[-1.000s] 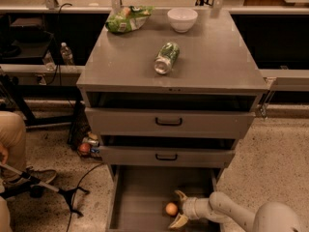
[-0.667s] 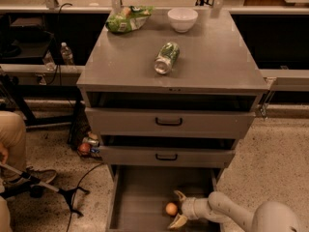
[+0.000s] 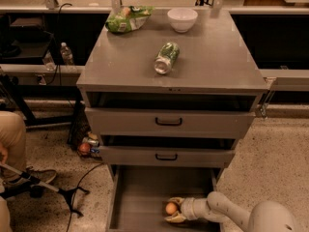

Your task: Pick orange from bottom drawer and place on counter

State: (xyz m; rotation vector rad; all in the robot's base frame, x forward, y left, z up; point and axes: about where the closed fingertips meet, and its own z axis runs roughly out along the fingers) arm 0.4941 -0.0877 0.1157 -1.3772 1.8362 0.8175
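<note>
The orange (image 3: pixel 171 208) lies in the open bottom drawer (image 3: pixel 140 197), near its right front part. My gripper (image 3: pixel 175 210) reaches into the drawer from the lower right, and its fingers sit above and below the orange with the fruit between them. The fingers look spread around the orange rather than closed tight on it. The counter (image 3: pixel 212 57) is the flat grey top of the cabinet, above two closed drawers with black handles.
On the counter lie a green can (image 3: pixel 166 58) on its side, a white bowl (image 3: pixel 182 19) and a green chip bag (image 3: pixel 128 18). Clutter with a reddish round item (image 3: pixel 85 149) sits on the floor at the cabinet's left. A person's leg (image 3: pixel 12 139) and a cable are at the far left.
</note>
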